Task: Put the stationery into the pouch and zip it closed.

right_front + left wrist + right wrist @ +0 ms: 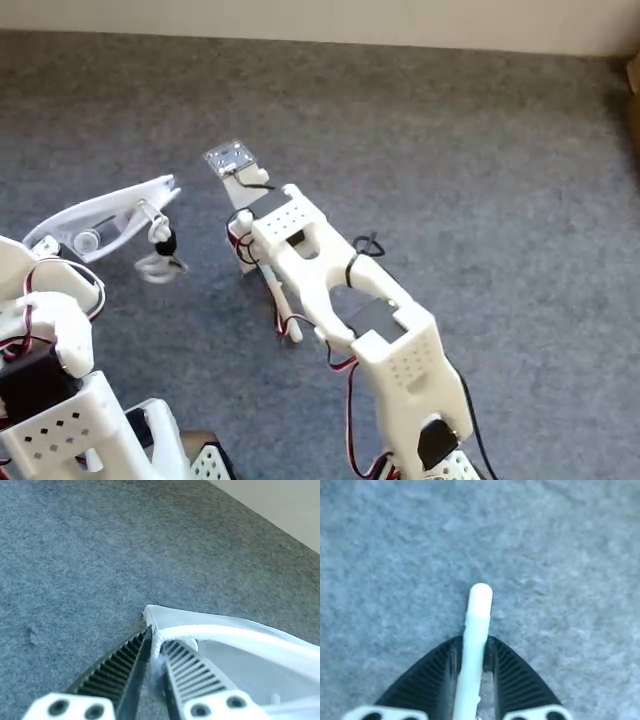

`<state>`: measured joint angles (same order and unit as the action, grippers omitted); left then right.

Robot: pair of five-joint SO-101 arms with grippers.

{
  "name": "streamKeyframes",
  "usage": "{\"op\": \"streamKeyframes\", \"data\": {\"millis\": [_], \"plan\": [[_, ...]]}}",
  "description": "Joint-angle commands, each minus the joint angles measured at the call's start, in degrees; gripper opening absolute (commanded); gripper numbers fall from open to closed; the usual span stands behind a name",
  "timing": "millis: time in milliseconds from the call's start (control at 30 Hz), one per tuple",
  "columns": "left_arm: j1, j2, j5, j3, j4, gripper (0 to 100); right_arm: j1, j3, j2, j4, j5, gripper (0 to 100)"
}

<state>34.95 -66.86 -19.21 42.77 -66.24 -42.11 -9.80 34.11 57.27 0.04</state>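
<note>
The pale translucent pouch hangs over the grey carpet at the left, and several small things show through it. My left gripper is shut on the pouch's zip edge near its corner; in the high view this gripper is at the pouch's near-left end. A white pen is clamped between the black fingers of my right gripper and sticks out past the tips. From above, the pen hangs slanted under the right gripper, just above the carpet and right of the pouch.
A small shiny silver-and-clear item is fixed to the right gripper. A little black-and-white piece and a pale loop sit at the pouch's right end. Grey carpet stretches to the right, with a wall along the far edge.
</note>
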Motion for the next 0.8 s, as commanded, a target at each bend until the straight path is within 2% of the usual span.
{"op": "streamKeyframes", "data": {"millis": [0,633,767], "plan": [[0.8,-0.5,-0.4,-0.7,1.2,1,1.6,-0.9,-2.8,1.0,1.0,0.5],[0.5,-0.5,-0.4,-0.7,1.2,1,3.6,-0.8,-11.7,5.5,1.2,0.5],[-1.9,-0.5,-0.4,-0.7,1.2,1,4.8,-1.0,-11.8,5.3,1.1,0.5]]}}
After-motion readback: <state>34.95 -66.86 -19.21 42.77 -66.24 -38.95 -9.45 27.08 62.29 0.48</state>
